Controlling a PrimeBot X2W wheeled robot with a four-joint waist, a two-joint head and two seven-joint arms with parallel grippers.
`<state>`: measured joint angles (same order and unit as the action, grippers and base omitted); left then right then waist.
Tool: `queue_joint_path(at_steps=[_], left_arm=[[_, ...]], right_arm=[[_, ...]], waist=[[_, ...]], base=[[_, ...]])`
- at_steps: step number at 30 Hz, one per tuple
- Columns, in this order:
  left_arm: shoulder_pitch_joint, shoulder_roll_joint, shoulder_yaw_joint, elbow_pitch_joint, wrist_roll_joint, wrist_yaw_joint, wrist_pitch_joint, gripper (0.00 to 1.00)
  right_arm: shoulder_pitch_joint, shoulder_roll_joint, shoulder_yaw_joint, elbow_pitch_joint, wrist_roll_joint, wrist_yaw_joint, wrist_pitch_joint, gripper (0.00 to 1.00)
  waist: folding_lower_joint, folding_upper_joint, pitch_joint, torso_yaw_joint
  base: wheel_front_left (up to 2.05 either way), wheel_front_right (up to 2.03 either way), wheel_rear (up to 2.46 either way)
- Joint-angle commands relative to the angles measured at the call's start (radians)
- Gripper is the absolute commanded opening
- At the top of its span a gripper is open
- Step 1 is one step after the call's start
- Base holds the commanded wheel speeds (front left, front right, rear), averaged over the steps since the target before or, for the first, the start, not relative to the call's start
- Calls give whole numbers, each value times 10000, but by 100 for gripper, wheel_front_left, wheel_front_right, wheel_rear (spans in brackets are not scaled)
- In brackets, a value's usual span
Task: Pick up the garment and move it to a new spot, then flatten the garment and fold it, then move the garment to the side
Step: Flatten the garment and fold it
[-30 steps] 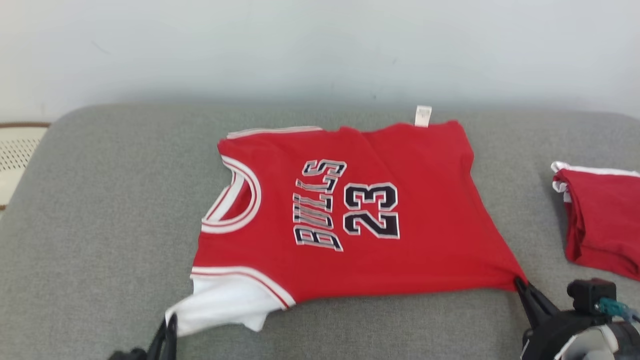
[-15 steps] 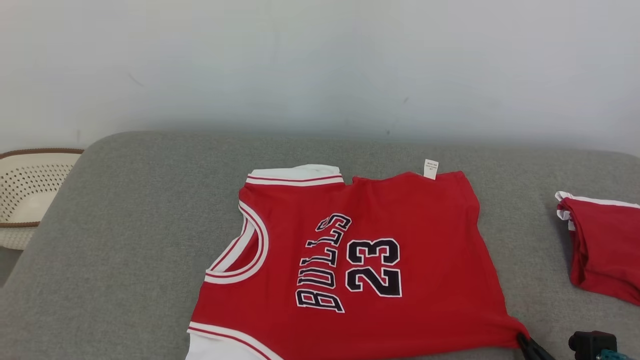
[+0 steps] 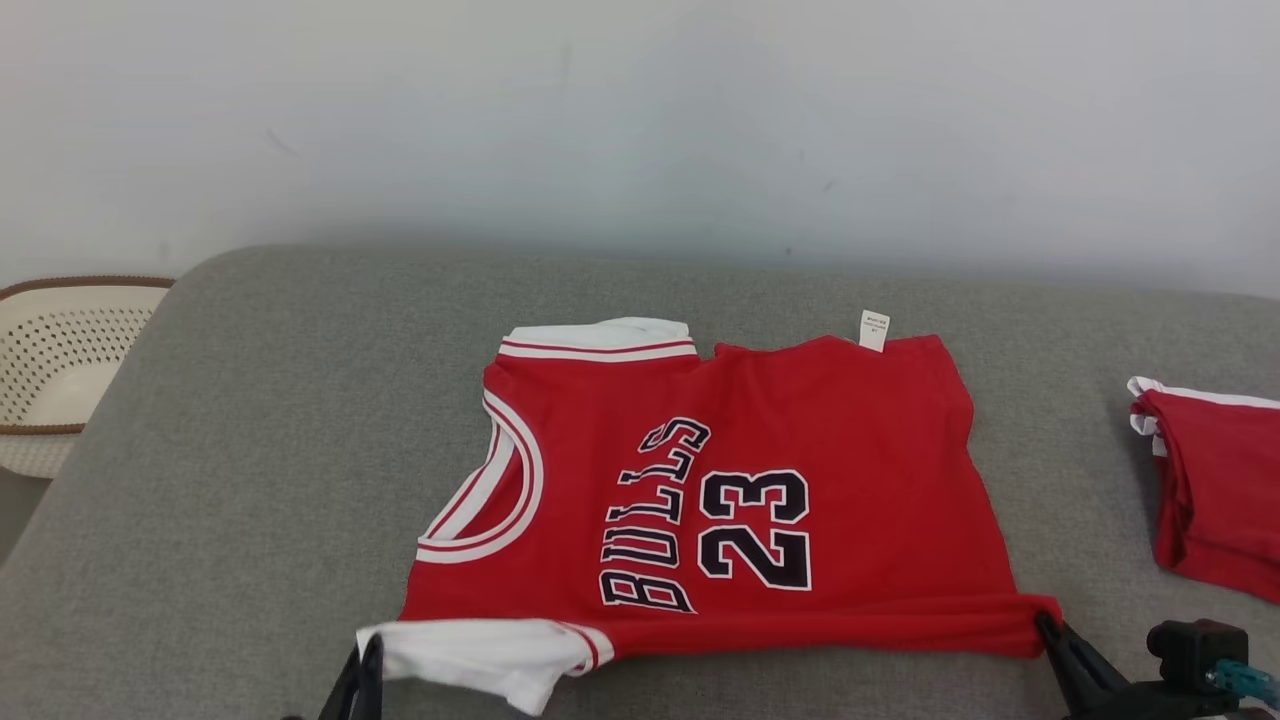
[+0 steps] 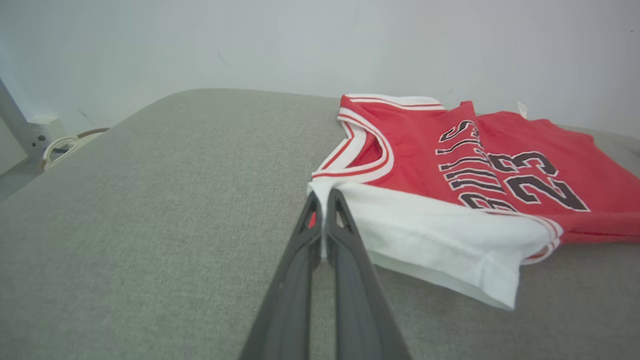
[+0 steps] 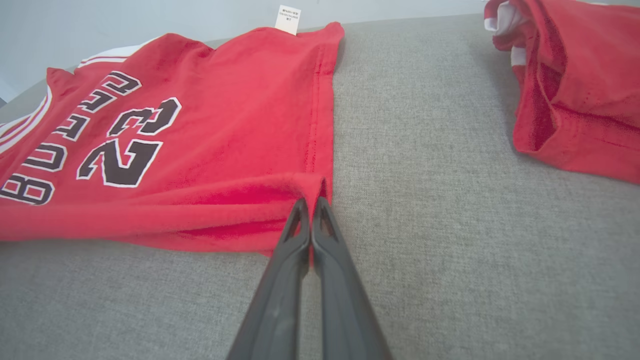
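while the garment [image 3: 760, 480], a red jersey printed "bulls 23", lies spread face up on the grey cushion [image 3: 250, 450], its near edge is bunched into a low ridge between two grip points. the left gripper [image 4: 322, 197] has its fingers pressed together on the edge of the white sleeve [image 4: 425, 230]. the right gripper [image 5: 311, 202] is likewise pinched closed on the near hem corner. a white label [image 3: 873, 330] projects from the far edge. a second red garment [image 3: 1215, 490] lies bunched well apart to the right. a perforated basket [image 3: 50, 370] sits beyond the cushion's left end.
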<state>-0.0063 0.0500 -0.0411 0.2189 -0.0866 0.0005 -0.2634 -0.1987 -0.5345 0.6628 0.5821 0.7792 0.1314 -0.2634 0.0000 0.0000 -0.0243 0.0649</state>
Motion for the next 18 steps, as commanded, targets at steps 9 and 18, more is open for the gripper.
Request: queue_joint_path(at_steps=[9, 18], left_arm=[[-2185, 16, -273, -584, 251, -302, -13, 0], [-4177, 18, -509, 415, 347, -274, -15, 0]], right_arm=[[-1158, 380, -321, 322, -355, -14, -9, 0], [-2610, 883, -806, 1126, -974, -13, -9, 0]], waist=[[0, 0, 951, 82], [0, 0, 2081, -8]], base=[[0, 0, 0], [0, 0, 0]])
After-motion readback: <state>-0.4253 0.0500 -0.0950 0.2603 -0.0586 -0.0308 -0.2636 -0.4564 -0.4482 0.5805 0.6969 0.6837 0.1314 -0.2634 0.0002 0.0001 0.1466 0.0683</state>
